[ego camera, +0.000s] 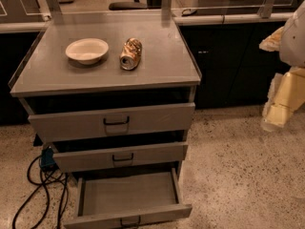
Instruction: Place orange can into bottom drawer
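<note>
Gripper [280, 101] at right edge, well apart from cabinet [157, 68]; grip state can't be told. Orange can [130, 54] lies on cabinet top beside white bowl [87, 50]. Bottom drawer [128, 194] already open. Pick and place both remain.

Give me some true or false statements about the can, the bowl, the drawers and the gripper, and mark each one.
1. The orange can lies on its side on the cabinet top, beside the white bowl. True.
2. The bottom drawer is pushed shut. False: it is pulled out, and nothing shows inside it.
3. The gripper is over the can. False: it is at the right edge of the view, off to the cabinet's side and apart from the can.
4. Black cables lie on the floor by the cabinet's lower left corner. True.
</note>
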`<state>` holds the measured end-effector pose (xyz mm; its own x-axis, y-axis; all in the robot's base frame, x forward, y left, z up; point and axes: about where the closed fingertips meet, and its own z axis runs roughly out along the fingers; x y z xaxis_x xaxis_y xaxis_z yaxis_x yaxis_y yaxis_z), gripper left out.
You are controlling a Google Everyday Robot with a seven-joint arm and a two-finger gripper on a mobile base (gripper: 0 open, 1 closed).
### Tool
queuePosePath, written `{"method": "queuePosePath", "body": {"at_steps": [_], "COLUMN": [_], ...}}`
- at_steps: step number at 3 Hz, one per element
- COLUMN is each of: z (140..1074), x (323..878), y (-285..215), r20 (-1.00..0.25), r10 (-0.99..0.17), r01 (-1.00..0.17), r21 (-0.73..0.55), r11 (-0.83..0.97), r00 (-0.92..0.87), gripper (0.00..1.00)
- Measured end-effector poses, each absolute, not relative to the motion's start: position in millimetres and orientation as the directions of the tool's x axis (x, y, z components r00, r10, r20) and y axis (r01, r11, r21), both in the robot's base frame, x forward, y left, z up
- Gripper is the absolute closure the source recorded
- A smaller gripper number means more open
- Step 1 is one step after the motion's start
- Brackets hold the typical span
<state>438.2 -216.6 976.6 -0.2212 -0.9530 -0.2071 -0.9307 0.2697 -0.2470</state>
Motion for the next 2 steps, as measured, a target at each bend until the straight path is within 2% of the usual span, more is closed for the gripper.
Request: {"method": "queuePosePath", "body": {"at_steps": [2], "z": [974.2], "x": [449.0], "y": [-210.8], "r20": [-0.213], "r10": [-0.959], "r01": [-0.941], "r21": [-0.241], "r11": [0.238], "r00": [-0.188], "gripper": [0.00]}}
